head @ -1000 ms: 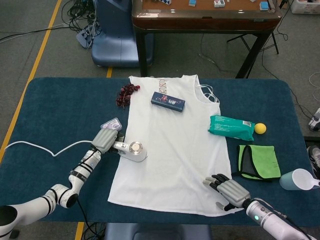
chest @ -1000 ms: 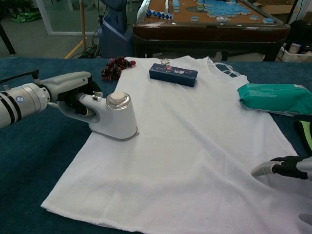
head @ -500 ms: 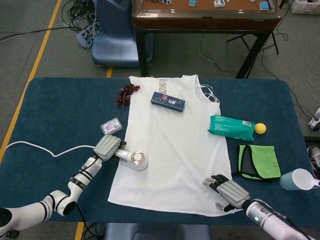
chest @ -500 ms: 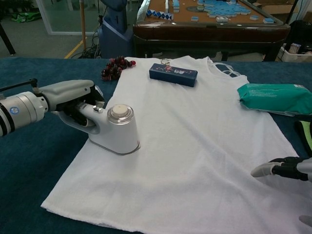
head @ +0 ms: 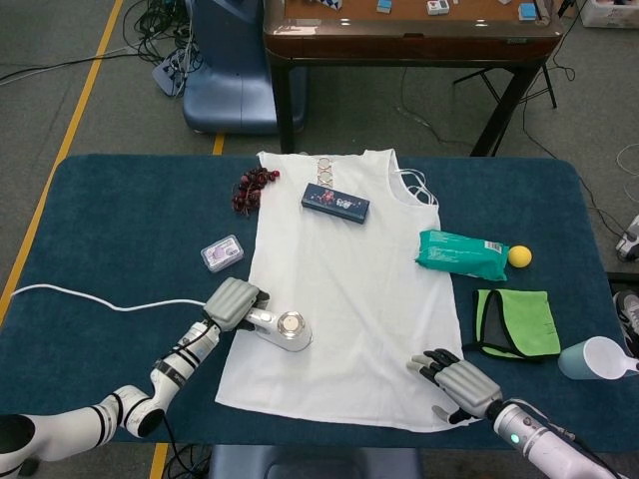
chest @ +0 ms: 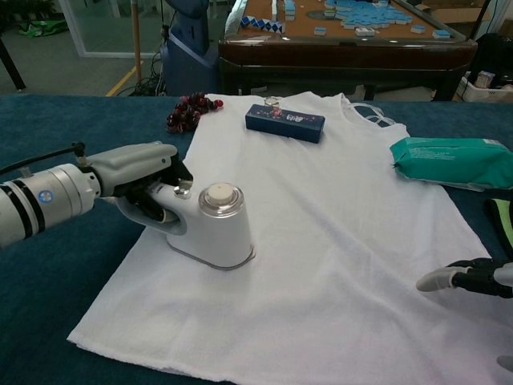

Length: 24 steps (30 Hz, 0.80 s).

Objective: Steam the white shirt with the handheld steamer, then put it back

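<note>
Steaming: left hand (chest: 140, 172) gripping steamer (chest: 215, 224) handle, soleplate flat on white shirt (head: 344, 289), lower left panel.
Direction: unsteamed cloth lying rightward.
Right hand (head: 454, 378): fingers apart, empty, at hem.

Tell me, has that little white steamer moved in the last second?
Yes. The steamer, held by the left hand, slid down the shirt toward its hem, away from the small case.
</note>
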{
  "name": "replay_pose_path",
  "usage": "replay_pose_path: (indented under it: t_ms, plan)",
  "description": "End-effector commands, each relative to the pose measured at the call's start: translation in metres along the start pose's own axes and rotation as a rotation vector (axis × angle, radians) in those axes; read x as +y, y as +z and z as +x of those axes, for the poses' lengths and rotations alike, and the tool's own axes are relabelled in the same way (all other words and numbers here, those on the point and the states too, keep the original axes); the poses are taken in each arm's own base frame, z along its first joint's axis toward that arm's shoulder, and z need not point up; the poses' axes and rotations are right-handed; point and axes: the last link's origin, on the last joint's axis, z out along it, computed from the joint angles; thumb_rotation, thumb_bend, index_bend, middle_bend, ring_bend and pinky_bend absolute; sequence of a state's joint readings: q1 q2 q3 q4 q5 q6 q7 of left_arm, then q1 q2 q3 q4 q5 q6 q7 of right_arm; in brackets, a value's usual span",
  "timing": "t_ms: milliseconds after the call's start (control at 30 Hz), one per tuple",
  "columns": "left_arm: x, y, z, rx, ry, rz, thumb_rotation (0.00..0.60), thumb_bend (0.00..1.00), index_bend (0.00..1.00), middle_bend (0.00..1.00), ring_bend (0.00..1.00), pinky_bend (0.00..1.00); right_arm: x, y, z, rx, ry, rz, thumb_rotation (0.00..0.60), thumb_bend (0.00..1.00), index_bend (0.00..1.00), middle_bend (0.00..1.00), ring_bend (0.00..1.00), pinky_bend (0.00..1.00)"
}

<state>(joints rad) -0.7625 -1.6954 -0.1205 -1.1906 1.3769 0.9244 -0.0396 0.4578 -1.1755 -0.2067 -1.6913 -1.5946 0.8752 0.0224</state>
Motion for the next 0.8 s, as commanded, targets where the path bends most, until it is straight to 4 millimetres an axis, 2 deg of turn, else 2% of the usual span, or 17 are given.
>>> replay_pose_path:
  t_ms: [33,233,567,800]
  plan:
    - [-0.004,-0.002,0.004,0.010,-0.001,0.009,0.600,0.24,0.88,0.81,0.66,0.72,0.000,0.001,0.001,0.002,0.000,0.002,0.600,0.41,0.00,0.09,0.00,0.00]
    - [-0.025,-0.016,0.023,0.056,-0.040,0.056,0.600,0.24,0.88,0.81,0.66,0.72,-0.001,0.003,0.003,0.009,-0.001,0.011,0.600,0.41,0.00,0.09,0.00,0.00]
    - [-0.080,-0.056,0.057,0.143,-0.119,0.191,0.600,0.24,0.88,0.81,0.66,0.72,-0.007,0.006,0.006,0.017,-0.005,0.032,0.600,0.41,0.00,0.09,0.00,0.00]
    - [-0.104,-0.069,0.053,0.150,-0.078,0.249,0.600,0.24,0.87,0.80,0.66,0.72,-0.009,0.007,0.010,0.033,-0.010,0.039,0.600,0.41,0.00,0.09,0.00,0.00]
